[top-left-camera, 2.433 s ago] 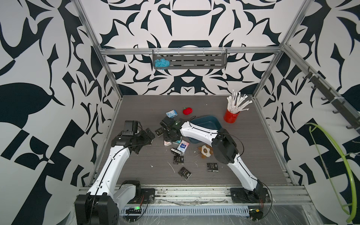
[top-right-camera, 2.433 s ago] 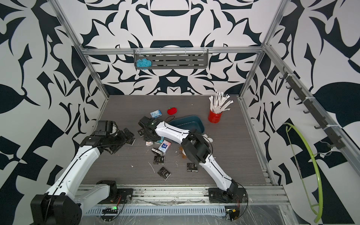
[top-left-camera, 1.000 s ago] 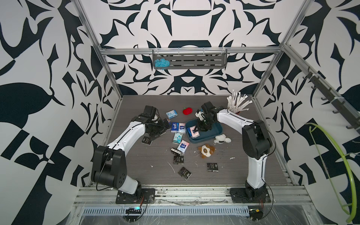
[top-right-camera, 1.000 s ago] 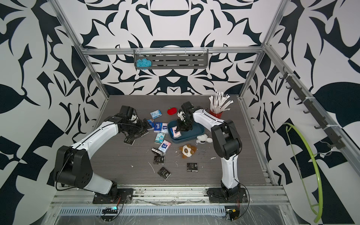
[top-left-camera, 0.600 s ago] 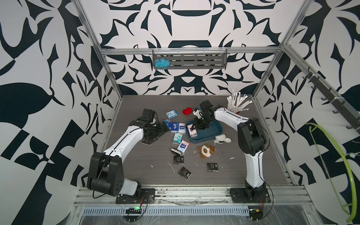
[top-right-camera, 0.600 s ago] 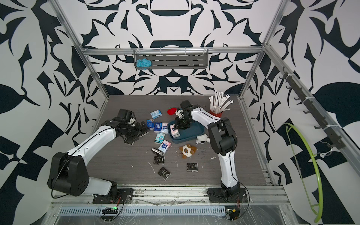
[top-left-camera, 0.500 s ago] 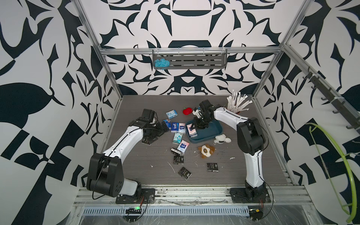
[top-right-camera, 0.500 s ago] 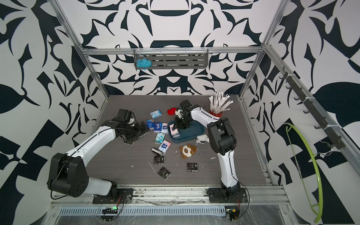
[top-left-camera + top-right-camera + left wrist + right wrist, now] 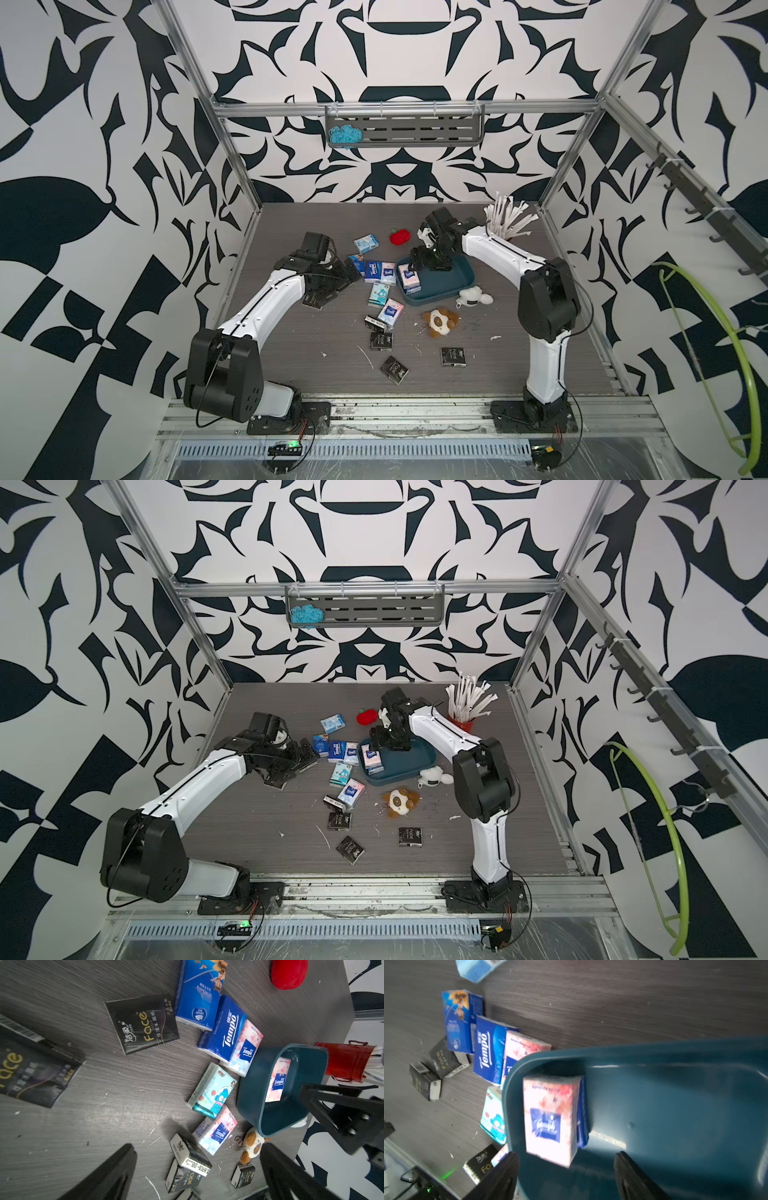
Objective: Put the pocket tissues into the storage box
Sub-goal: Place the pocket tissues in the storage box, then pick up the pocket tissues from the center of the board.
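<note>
Released a second ago: pink pack [image 9: 550,1120], now loose in storage box [image 9: 675,1095], against its left wall, atop a dark blue pack [image 9: 582,1115].
Right gripper [image 9: 566,1155]: jaws spread, empty, above it.
Left gripper [image 9: 197,1147]: jaws spread wide, empty, near black packs [image 9: 143,1024] at left.
Box's right half is bare. Loose pocket tissues [image 9: 380,272] crowd its left rim, and roughly a dozen are still out.
</note>
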`<state>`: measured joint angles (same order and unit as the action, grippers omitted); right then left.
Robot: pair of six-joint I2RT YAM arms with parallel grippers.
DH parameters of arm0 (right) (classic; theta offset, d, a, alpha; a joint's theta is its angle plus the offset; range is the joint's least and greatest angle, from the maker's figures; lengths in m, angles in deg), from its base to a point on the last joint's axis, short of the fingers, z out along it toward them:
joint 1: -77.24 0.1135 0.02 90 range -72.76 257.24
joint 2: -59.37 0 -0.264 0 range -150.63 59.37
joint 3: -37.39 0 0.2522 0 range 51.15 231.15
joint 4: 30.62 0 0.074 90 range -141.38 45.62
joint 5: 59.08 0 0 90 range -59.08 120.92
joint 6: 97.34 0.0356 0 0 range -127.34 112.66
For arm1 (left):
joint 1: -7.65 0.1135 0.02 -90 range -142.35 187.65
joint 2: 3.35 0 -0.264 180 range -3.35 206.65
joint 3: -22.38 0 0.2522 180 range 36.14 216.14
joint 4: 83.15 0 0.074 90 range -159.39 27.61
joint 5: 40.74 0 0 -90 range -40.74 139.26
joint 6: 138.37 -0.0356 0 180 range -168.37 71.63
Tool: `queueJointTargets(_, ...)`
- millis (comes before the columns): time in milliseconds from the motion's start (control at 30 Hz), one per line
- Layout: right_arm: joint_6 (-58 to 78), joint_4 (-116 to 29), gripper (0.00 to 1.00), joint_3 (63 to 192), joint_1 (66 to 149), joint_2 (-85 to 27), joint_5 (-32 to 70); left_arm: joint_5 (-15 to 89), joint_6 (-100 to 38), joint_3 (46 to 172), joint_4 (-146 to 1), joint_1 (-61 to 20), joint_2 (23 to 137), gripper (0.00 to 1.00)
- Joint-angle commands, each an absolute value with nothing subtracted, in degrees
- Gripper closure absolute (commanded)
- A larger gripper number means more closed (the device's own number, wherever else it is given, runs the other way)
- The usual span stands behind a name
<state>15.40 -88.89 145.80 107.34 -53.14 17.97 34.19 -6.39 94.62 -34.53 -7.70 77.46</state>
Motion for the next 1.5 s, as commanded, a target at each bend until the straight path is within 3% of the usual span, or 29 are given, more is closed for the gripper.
queueJointTargets(0,21.76,-93.12,0.1,144.17,112.94,-48.11,30.3,32.59,-8.5,92.81,-34.66,-7.73,77.14,0.0)
queueJointTargets(67,26.49,-93.67,0.02,142.88,116.87,-46.37,34.32,32.42,-9.16,91.96,-35.23,-7.73,77.07,0.0)
queueJointTargets(233,37.54,-96.93,0.01,142.77,126.45,-45.87,41.02,32.65,-9.69,89.4,-37.09,-7.73,76.81,0.0)
queueJointTargets(500,52.18,-94.69,0.11,143.06,133.41,-51.12,42.92,36.84,-11.1,86.48,-39.56,-7.73,75.84,0.0)
queueJointTargets(1033,61.49,-88.83,0.11,146.79,134.2,-60.66,43.89,39.58,-14.93,84.47,-36.96,-6.25,73.57,0.0)
queueJointTargets(1467,62.75,-87.1,0.28,145.07,133.13,-62.54,42.79,40.28,-15.89,83.93,-34.85,-5.7,70.12,0.0)
